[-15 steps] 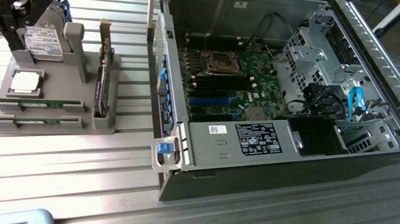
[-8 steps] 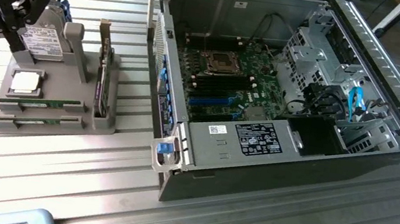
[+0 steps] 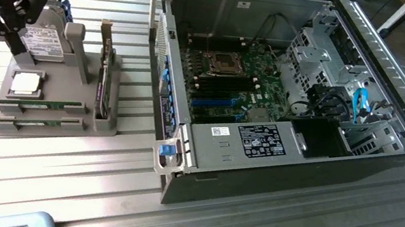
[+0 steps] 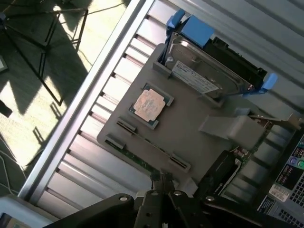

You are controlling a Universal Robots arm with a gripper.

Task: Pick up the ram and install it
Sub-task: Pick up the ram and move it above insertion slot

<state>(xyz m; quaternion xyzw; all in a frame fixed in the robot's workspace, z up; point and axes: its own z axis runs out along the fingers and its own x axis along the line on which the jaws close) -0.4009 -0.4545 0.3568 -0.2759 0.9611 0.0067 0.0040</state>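
My gripper [image 3: 15, 44] hangs high over the ram end of the grey holder [image 3: 57, 129]. Its fingers are pressed together and carry nothing. The ram [image 3: 41, 104] sits in its slot at that end of the holder. Its twin [image 3: 35, 121] is just beside it, nearer the outer edge. The CPU [image 3: 26, 83] lies between the sticks and the drive [image 3: 41, 43].

From the tool, then, the ram lies roughly straight below. Both sticks run lengthwise along the exterior view's left-right, parallel to each other and to the holder's edge.

In the wrist view the gripper [image 4: 161, 179] shows its closed tips close to the ram [image 4: 152, 146], which runs slantwise across in front of them, with the twin [image 4: 135, 159] alongside. I cannot tell whether the fingers stand square to the stick's thin width. The open case [image 3: 257, 175] stands apart on the exterior view's right. Neither stick has been lifted.
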